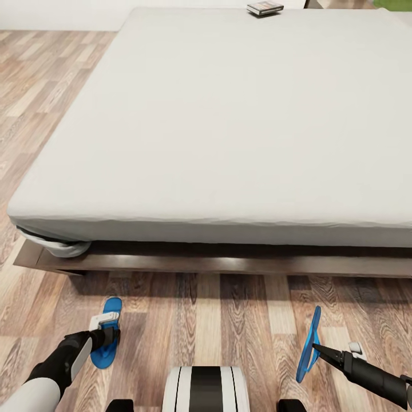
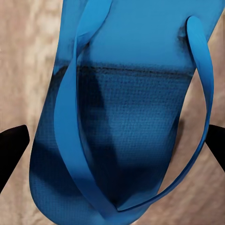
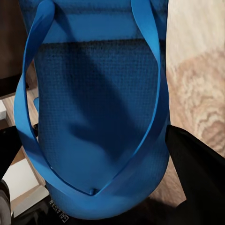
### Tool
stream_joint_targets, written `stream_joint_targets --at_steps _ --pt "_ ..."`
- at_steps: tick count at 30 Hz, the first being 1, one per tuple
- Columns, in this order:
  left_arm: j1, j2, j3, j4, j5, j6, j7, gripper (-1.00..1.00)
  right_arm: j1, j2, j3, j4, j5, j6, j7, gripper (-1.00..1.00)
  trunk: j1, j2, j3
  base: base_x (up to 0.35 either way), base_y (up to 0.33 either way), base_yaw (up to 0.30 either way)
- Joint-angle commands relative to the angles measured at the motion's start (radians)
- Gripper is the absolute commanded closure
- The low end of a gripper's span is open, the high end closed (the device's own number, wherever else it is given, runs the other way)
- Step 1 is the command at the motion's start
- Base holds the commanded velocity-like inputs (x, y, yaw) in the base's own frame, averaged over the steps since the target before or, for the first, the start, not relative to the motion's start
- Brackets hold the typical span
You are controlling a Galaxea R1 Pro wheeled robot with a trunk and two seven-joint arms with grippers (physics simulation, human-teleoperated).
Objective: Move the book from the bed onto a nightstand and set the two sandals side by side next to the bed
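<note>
Down by the foot of the bed (image 1: 229, 126), both arms work the two blue sandals on the wood floor (image 1: 229, 320).

Left claw (image 1: 106, 337), at 7 o'clock in the head view, sits over the left sandal (image 1: 107, 335), lying flat, fingers spread either side, released. Right claw (image 1: 316, 349), at 5 o'clock, is clenched on the right sandal (image 1: 309, 343), which stands on edge. At 12 o'clock the book (image 1: 265, 8) lies on the mattress's far edge.
</note>
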Motion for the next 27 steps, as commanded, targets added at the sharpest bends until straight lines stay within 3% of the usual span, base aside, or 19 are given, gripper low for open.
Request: stream_joint_targets --at_steps 1,24,27 --pt "0.001 -0.001 0.007 0.044 -0.001 -0.043 -0.006 1.00 0.000 0.000 -0.002 0.000 -0.002 0.011 0.002 1.00 0.000 0.000 -0.001 0.000 0.000 0.000" --pt "0.001 -0.001 0.007 0.043 -0.002 -0.042 -0.006 1.00 0.000 0.000 -0.002 0.000 -0.002 0.011 0.002 1.00 -0.001 0.001 0.011 0.000 0.000 0.000" --pt "0.001 -0.001 0.007 0.045 -0.002 -0.042 -0.006 1.00 0.000 0.000 -0.002 0.000 -0.002 0.011 0.002 1.00 -0.002 0.001 0.023 0.000 0.000 0.000"
